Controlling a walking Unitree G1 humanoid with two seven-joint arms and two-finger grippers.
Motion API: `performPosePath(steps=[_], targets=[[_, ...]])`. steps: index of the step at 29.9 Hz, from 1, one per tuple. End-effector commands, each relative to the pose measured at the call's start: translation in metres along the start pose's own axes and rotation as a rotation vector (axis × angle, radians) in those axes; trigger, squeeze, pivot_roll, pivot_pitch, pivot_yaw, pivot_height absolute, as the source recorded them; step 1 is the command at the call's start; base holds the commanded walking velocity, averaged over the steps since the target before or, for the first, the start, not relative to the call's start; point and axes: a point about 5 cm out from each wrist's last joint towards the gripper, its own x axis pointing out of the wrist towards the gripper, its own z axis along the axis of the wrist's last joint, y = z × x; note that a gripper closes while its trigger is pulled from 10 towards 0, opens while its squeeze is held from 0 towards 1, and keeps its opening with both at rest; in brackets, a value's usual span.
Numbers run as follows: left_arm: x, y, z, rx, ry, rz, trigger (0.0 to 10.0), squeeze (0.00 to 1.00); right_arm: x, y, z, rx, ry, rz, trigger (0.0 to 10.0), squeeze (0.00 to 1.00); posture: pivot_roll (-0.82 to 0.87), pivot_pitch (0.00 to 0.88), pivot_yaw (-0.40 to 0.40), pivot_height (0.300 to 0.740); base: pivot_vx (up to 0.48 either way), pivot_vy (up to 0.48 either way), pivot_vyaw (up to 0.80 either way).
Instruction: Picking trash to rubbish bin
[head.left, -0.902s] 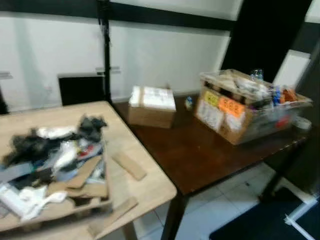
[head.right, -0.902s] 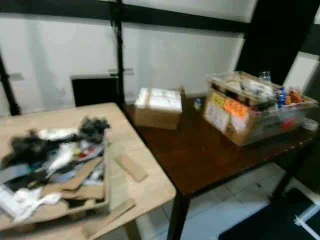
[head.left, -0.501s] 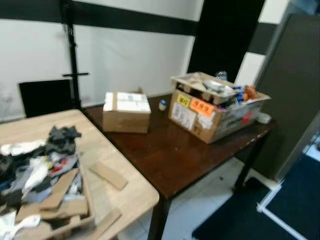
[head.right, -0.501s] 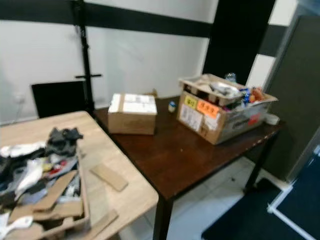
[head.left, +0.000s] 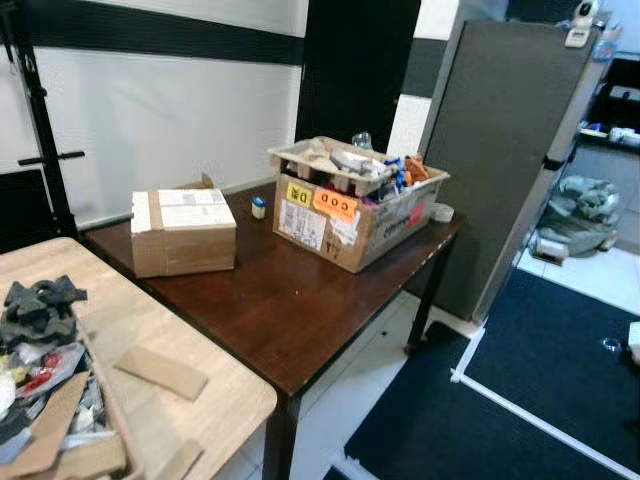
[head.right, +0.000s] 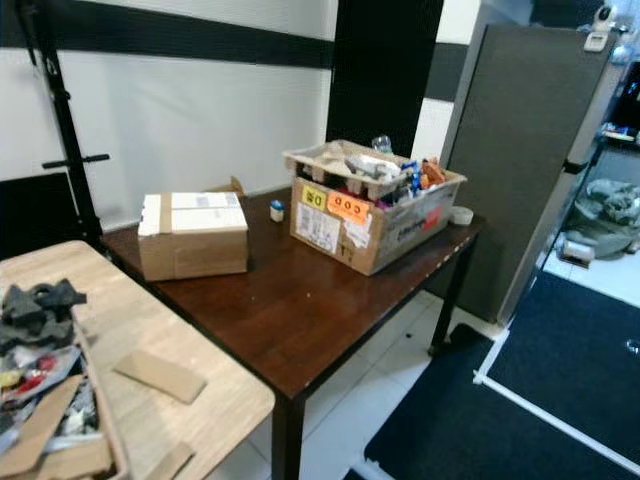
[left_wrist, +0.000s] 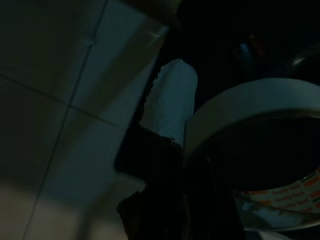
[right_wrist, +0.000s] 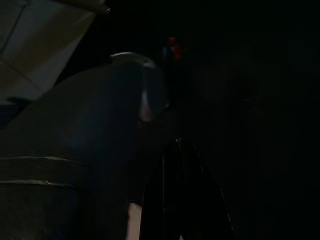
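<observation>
Mixed trash (head.left: 35, 345) of black rags, paper and cardboard scraps lies in a shallow cardboard tray at the left edge of a light wooden table (head.left: 205, 415). A loose cardboard strip (head.left: 160, 372) lies beside it. In the dark left wrist view, a white tape roll (left_wrist: 250, 107) with printed lettering inside sits right against a black finger (left_wrist: 150, 200) of my left gripper (left_wrist: 182, 170), which looks shut but empty. The right wrist view is nearly black; one black finger (right_wrist: 180, 200) of my right gripper can be made out.
A dark brown table (head.left: 300, 305) carries a closed cardboard box (head.left: 185, 232), a small bottle (head.left: 258, 207) and an open carton (head.left: 355, 200) full of items. A grey partition (head.left: 520, 150) stands to the right, with a dark mat (head.left: 520, 400) on white tiles.
The camera has swung right: the trash tray and tables slid left in the picture, and more of the grey partition and dark mat came into view.
</observation>
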Motion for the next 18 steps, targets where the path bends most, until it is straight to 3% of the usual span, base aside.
performPosePath(steps=[1, 8, 10, 14, 18], targets=[[0.000, -0.001, 0.003, -0.002, -0.008, -0.003, 10.0, 0.00, -0.001, -0.002, 0.001, -0.009, -0.001, -0.002, 10.0, 0.00, -0.07, 0.086, -0.050, 0.740, 0.000, 0.000, 0.00], [0.000, 0.015, 0.009, -0.005, -0.028, -0.004, 10.0, 0.00, -0.001, -0.003, 0.001, -0.013, -0.003, 0.001, 10.0, 0.00, -0.07, 0.090, -0.051, 0.740, 0.000, 0.000, 0.00], [-0.001, 0.027, 0.007, -0.027, -0.036, 0.003, 10.0, 0.00, -0.001, -0.003, 0.002, -0.016, -0.004, 0.003, 10.0, 0.00, -0.08, 0.093, -0.053, 0.740, 0.000, 0.000, 0.00], [-0.005, 0.046, 0.000, -0.036, -0.028, 0.019, 10.0, 0.00, -0.001, -0.003, 0.002, -0.022, -0.004, 0.003, 10.0, 0.00, -0.08, 0.096, -0.055, 0.740, 0.000, -0.370, 0.00], [-0.005, 0.049, -0.001, -0.038, -0.026, 0.022, 10.0, 0.00, -0.001, -0.004, 0.002, -0.022, -0.004, 0.003, 10.0, 0.00, -0.08, 0.096, -0.055, 0.740, 0.000, -0.417, 0.00]])
